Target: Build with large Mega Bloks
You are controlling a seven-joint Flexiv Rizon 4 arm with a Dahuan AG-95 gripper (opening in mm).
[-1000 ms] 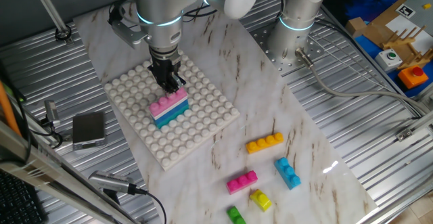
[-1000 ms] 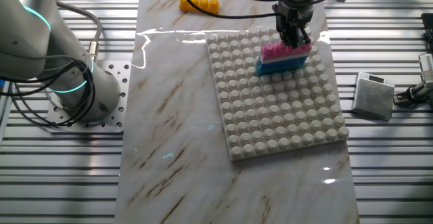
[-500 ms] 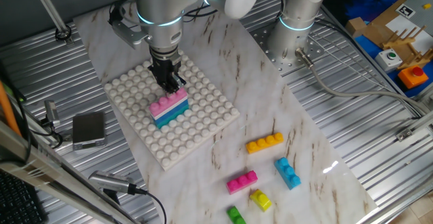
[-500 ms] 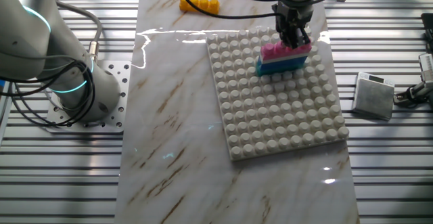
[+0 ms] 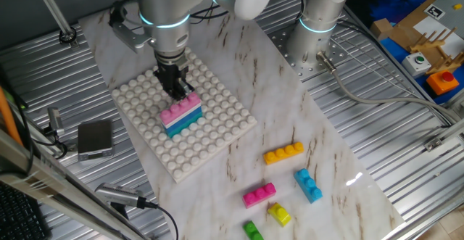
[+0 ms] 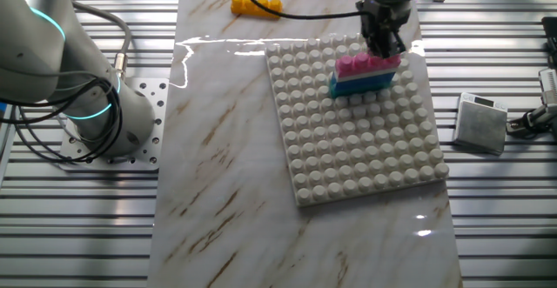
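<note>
A stack of Mega Bloks (image 5: 181, 115) stands on the white studded baseplate (image 5: 217, 135): a pink bar on top, then white, then blue, then teal. In the other fixed view the same stack (image 6: 364, 72) sits near the far right of the baseplate (image 6: 348, 149). My gripper (image 5: 177, 92) hangs just above the pink bar's back end, fingers closed, holding nothing. From the other side the gripper (image 6: 383, 48) is right over the stack's top. Loose bricks lie on the marble: orange (image 5: 283, 153), blue (image 5: 308, 185), magenta (image 5: 259, 194), yellow (image 5: 279, 213), green (image 5: 252, 230).
A second arm's base (image 5: 319, 30) stands behind the table and shows as a base (image 6: 104, 114) at the left in the other view. A small grey box (image 5: 95, 138) lies left of the baseplate. Cardboard and coloured parts (image 5: 428, 44) fill the back right.
My gripper has lifted slightly off the pink bar and drifted toward the baseplate's back edge. The stack stays in place.
</note>
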